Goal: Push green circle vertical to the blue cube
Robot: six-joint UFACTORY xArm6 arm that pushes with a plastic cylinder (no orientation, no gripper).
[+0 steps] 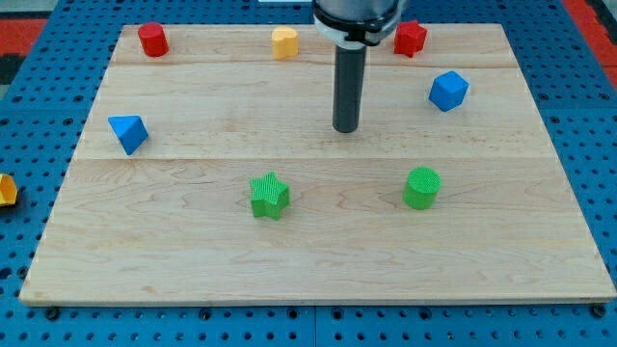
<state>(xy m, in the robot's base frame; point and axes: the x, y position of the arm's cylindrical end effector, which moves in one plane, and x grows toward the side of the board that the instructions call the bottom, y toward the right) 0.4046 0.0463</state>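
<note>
The green circle (421, 187) stands on the wooden board at the lower right of centre. The blue cube (448, 91) sits above it, slightly to the right, near the view's top right. My tip (346, 128) is at the end of the dark rod, near the board's middle. It is up and to the left of the green circle, left of the blue cube, and touches neither.
A green star (270, 196) lies lower left of centre. A blue triangular block (128, 132) is at the left. A red cylinder (152, 40), a yellow block (284, 42) and a red block (409, 39) line the top edge. An orange block (6, 189) lies off the board (193, 270).
</note>
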